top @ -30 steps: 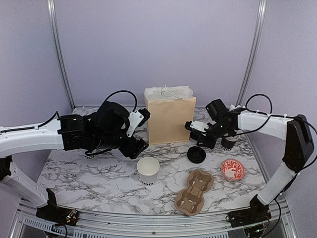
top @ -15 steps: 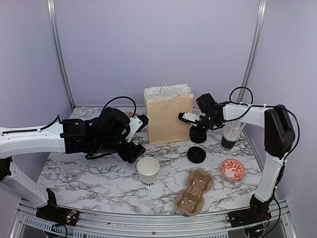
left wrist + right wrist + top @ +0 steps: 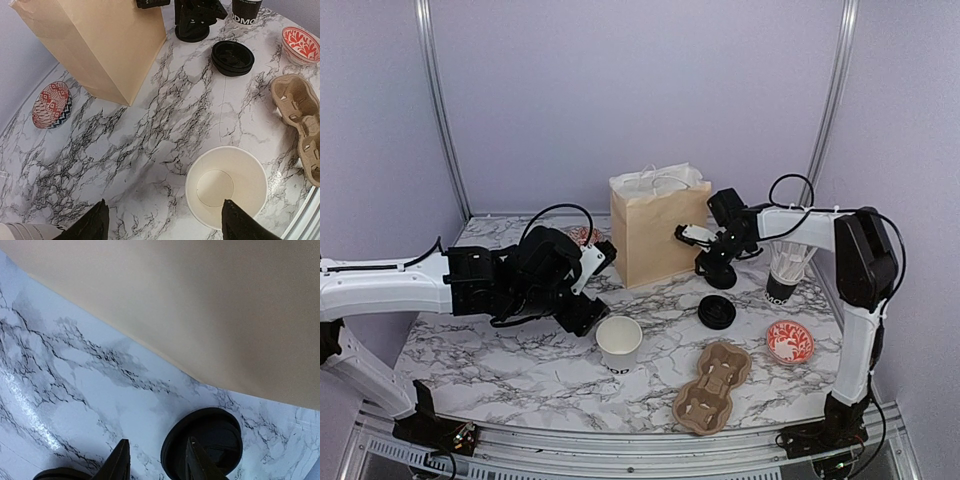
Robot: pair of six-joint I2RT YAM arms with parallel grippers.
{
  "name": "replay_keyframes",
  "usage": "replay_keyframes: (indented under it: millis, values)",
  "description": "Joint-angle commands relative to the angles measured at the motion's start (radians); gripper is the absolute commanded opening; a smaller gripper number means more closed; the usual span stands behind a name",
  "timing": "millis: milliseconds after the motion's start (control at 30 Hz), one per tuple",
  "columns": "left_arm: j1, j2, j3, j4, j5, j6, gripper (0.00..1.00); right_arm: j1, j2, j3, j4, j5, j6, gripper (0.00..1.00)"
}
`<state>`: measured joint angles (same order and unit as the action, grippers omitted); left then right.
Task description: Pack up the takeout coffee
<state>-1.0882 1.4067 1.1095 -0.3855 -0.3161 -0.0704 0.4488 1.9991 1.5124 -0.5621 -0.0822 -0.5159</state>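
Beyond your right pincer [image 3: 156, 440], the paper bag [image 3: 200, 305] runs off the top and both sides. One fingertip [image 3: 195, 462] hides part of a black lid [image 3: 215, 430]; a dark rim [image 3: 60, 474] left of it is cut off below. Right of your left pincer [image 3: 164, 201], the cup carrier [image 3: 295, 105] is cropped.

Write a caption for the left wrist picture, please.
Open left gripper near an empty cup, with a bag and black lids beyond.

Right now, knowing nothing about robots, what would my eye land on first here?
Probably the tall tan paper bag with white handles, standing upright at the back centre of the marble table. Next, the lidless white paper cup near the front, with the left gripper open right next to it, and the brown moulded-pulp cup carrier lying to its right.
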Motion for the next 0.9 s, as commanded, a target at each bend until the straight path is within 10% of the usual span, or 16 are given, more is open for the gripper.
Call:
replay_keyframes:
  millis: [0, 400, 567, 867]
  values:
    - [0.002, -0.030, -0.014, 0.016, -0.005, -0.010, 0.79, -0.024, -0.008, 0.039, -0.048, 0.070, 0.036, 0.41]
    - [0.002, -0.003, -0.017, 0.017, 0.003, -0.014, 0.81, -0.075, 0.097, 0.128, -0.139, 0.078, 0.094, 0.70]
    - [0.002, -0.010, -0.027, 0.018, 0.003, -0.016, 0.81, -0.089, 0.129, 0.167, -0.150, 0.078, 0.113, 0.98]
    - [0.002, 0.005, -0.028, 0.020, 0.015, -0.018, 0.81, -0.121, 0.179, 0.217, -0.152, 0.059, 0.133, 0.98]
